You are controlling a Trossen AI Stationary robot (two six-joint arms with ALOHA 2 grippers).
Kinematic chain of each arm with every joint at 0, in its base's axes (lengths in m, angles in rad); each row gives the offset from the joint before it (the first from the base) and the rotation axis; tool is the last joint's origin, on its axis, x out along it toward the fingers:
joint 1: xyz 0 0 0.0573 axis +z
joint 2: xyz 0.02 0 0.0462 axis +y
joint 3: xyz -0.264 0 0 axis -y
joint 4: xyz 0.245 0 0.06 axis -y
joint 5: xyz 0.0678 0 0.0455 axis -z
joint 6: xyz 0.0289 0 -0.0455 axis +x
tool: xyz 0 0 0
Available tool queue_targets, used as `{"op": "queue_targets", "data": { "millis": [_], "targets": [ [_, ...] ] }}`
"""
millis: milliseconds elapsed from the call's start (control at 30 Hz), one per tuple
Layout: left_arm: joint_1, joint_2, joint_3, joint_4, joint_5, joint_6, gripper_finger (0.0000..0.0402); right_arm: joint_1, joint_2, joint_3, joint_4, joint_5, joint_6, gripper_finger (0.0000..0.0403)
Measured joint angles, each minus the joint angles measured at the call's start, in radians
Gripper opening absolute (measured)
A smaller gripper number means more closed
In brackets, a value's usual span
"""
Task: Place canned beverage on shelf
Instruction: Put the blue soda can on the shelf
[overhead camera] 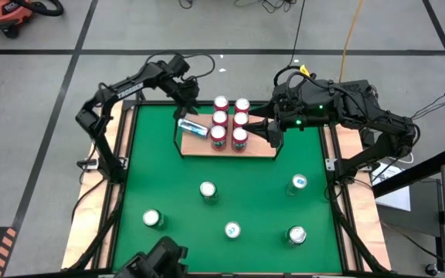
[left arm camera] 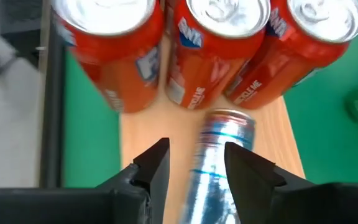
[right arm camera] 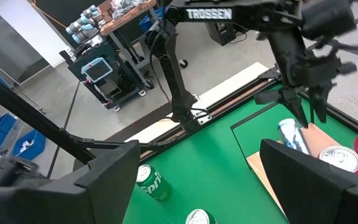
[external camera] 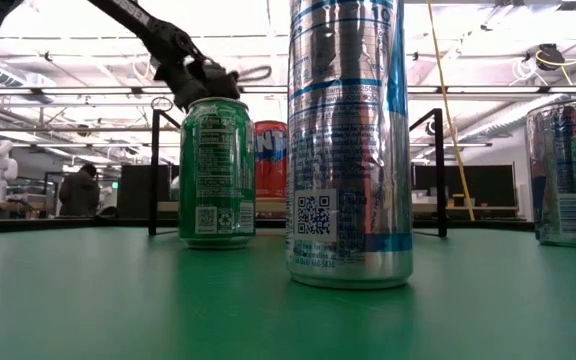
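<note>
Directly beneath the left end effector, on the shelf: a silver-and-blue can lying on its side, long axis roughly in line with the fingers, top end aimed at the 6 upright red cans just beyond. Fingers partly spread, 1 either side of the can body; contact not discernible. Off to the opposite side of those red cans, at the shelf's far rail: right end effector, jaws wide, holding nothing.
</note>
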Motion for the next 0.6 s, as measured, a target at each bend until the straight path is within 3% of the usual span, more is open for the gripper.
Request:
{"op": "queue_targets", "data": {
  "millis": [167,333,600],
  "targets": [
    [-0.014,-0.098,0.05,-0.014,-0.116,-0.071,0.0144,0.0,0.0,0.0,0.0,0.0,-0.004,0.0322],
    [-0.018,-0.228,0.067,-0.079,-0.268,-0.262,0.0144,0.0,0.0,0.0,0.0,0.0,-0.014,0.0322],
    [0.014,-0.433,-0.014,-0.245,-0.267,-0.372,0.0144,0.0,0.0,0.0,0.0,0.0,-0.045,0.0322]
  ]
}}
